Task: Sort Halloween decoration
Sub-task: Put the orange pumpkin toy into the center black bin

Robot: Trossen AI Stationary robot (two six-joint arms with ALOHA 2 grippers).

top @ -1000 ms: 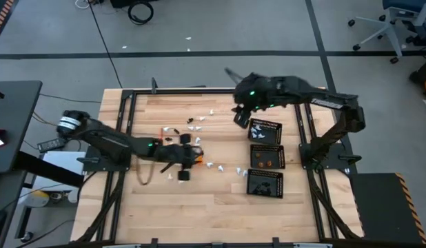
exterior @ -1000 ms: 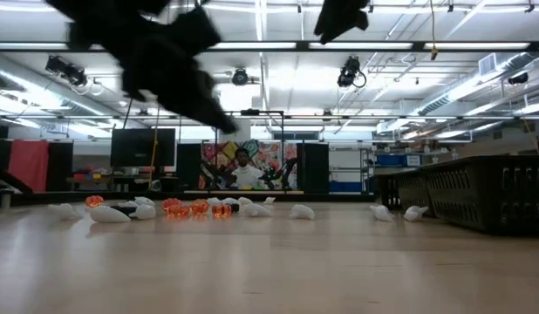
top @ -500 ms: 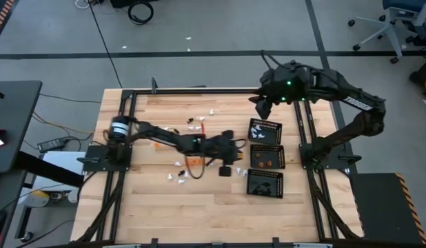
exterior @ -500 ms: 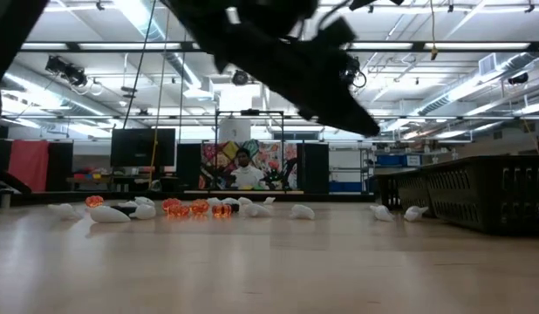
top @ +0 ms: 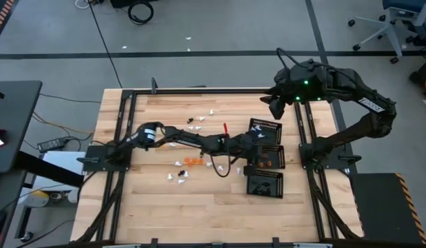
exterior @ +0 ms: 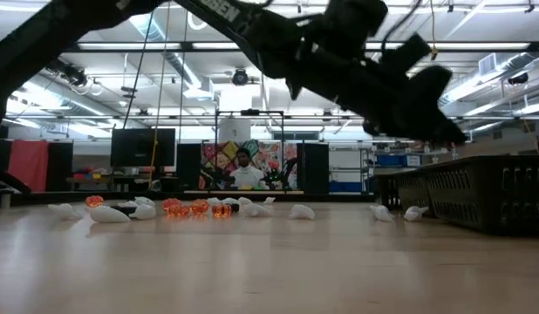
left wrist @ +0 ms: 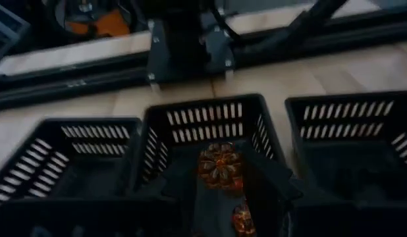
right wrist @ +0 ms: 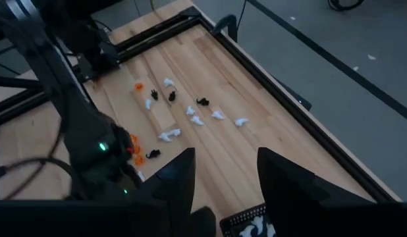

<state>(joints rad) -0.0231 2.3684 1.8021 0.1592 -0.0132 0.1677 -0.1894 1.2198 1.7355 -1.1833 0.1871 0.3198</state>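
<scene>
The pale wooden counter (top: 158, 207), edged by a black frame, carries a loose scatter of white, orange and black Halloween trinkets (top: 192, 124) around its middle and far part, and on its right side three square black mesh trays (top: 266, 157) stand in a near-to-far row.
</scene>
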